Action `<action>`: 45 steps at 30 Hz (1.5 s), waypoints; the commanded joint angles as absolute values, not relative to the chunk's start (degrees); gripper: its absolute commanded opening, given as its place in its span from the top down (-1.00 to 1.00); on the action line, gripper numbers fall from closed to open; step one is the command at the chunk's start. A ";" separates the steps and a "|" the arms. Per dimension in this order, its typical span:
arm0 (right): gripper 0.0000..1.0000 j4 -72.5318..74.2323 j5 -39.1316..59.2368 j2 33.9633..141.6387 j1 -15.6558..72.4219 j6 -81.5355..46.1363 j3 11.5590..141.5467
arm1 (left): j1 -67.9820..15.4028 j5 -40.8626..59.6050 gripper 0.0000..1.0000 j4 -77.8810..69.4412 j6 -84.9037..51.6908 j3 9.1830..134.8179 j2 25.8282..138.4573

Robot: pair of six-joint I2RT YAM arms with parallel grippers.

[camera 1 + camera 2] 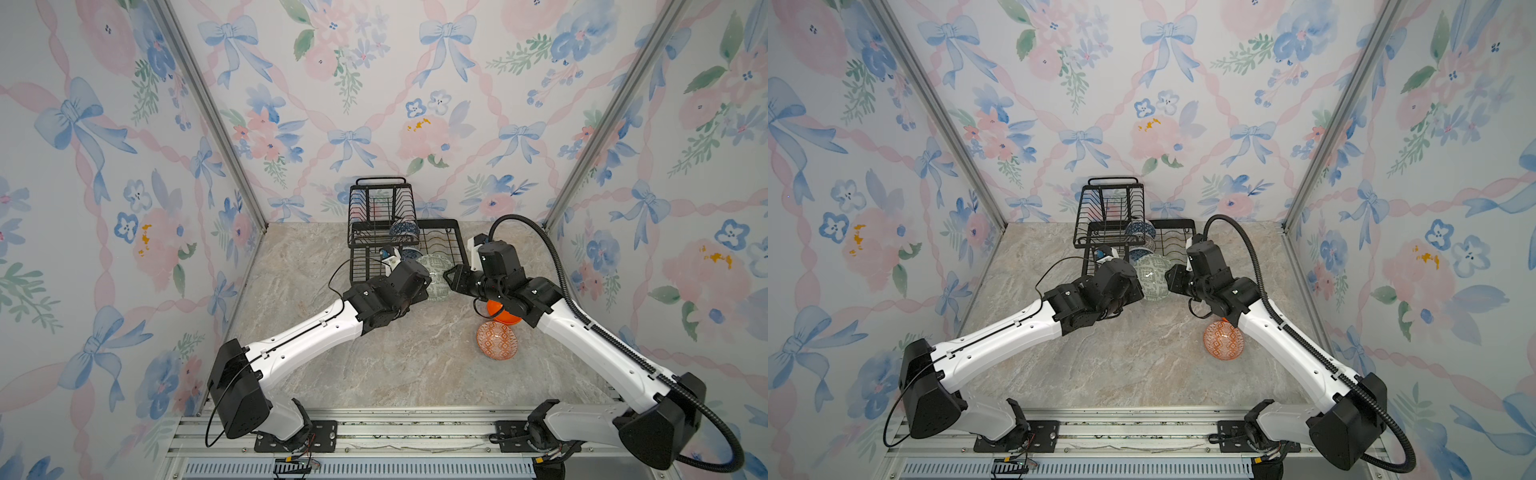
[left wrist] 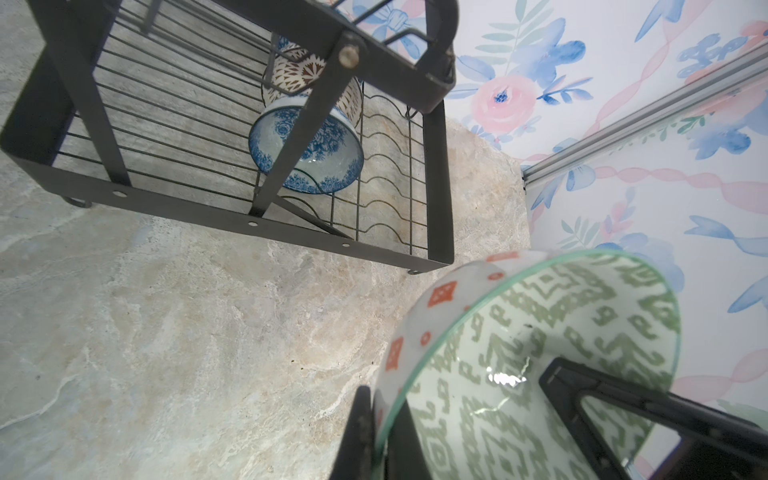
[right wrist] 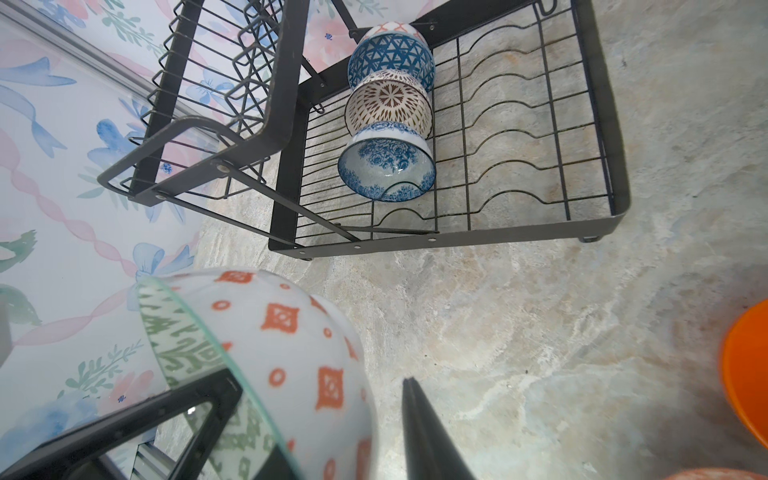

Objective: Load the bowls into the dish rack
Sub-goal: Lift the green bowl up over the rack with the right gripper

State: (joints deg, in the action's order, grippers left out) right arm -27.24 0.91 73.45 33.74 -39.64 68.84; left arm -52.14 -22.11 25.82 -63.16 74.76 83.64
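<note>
Bowl in hand: green-white bowl (image 1: 434,270), green pattern inside, white with orange-red marks outside. It is held on edge in the middle of the scene, just on the near side of the dish rack (image 3: 457,237).
Left hand: left gripper (image 2: 455,380) is clamped on the bowl's rim, with one finger (image 2: 561,380) inside the bowl and its mate against the outer wall.
Right hand: right gripper (image 3: 320,378) straddles the rim on the bowl's right side, its jaws a narrow way apart. The outer finger (image 3: 428,432) stands just clear of the wall, so it grips nothing.
Rack: black wire, at the far middle of the table (image 1: 395,353), with the raised basket on the left and the flat lower tray reaching out to the right.
Loaded: three bowls stand on edge in a close row in the lower tray. The dark-blue geometric bowl (image 3: 390,58) is farthest, the brown-white bowl (image 3: 388,106) in the middle and the blue-white floral bowl (image 3: 386,166) nearest.
Not loaded: orange-white patterned bowl (image 1: 496,340) sits mouth up on the table, near right. The plain orange bowl (image 1: 500,312) lies just beyond it, partly under the right arm (image 1: 602,345). Whether the two touch I cannot tell.
</note>
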 commanded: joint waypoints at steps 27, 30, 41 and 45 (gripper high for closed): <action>-0.93 -16.78 5.28 77.28 30.51 -76.78 92.99 | -52.05 -45.50 1.00 7.35 -48.69 78.20 81.82; -0.93 -13.47 4.86 79.00 31.98 -82.66 94.00 | -52.04 -46.79 1.00 0.24 -44.05 76.14 82.25; -0.86 -10.07 1.49 83.61 36.64 -93.02 95.54 | -52.16 -48.91 1.00 -17.74 -28.75 75.16 86.53; -0.73 -8.05 0.08 84.28 37.13 -95.10 94.94 | -52.16 -48.70 1.00 -18.62 -28.06 76.42 88.01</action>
State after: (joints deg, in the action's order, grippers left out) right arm -11.22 1.91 83.53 36.58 -92.23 94.11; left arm -52.10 -47.59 -12.69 -30.63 73.84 87.53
